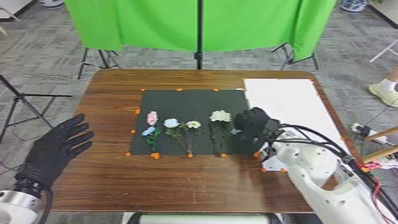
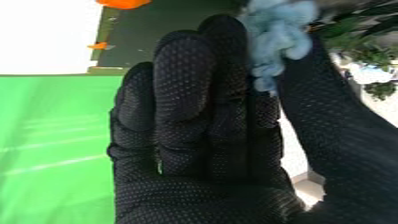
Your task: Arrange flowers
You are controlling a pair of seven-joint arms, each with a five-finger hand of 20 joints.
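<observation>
- In the head view, we see the right hand low over the right side of the black mat, just beside the big white flower
- We think the job now is to lay one more flower in the row, so we should go down slow and let go only when the stem lies flat
- We should line its stem up with the others and leave a little gap, or we may bump the white head
- The pink flower and the other small ones lie farther left, with orange bits round the mat's edge
- The left hand is spread wide by the mat's left side, out of our way
- In the right wrist view, the blue flower is pinched between our thumb and long fingers, and squeezing hard could squash its petals
- We see green leaves close past the thumb, which could snag us
</observation>
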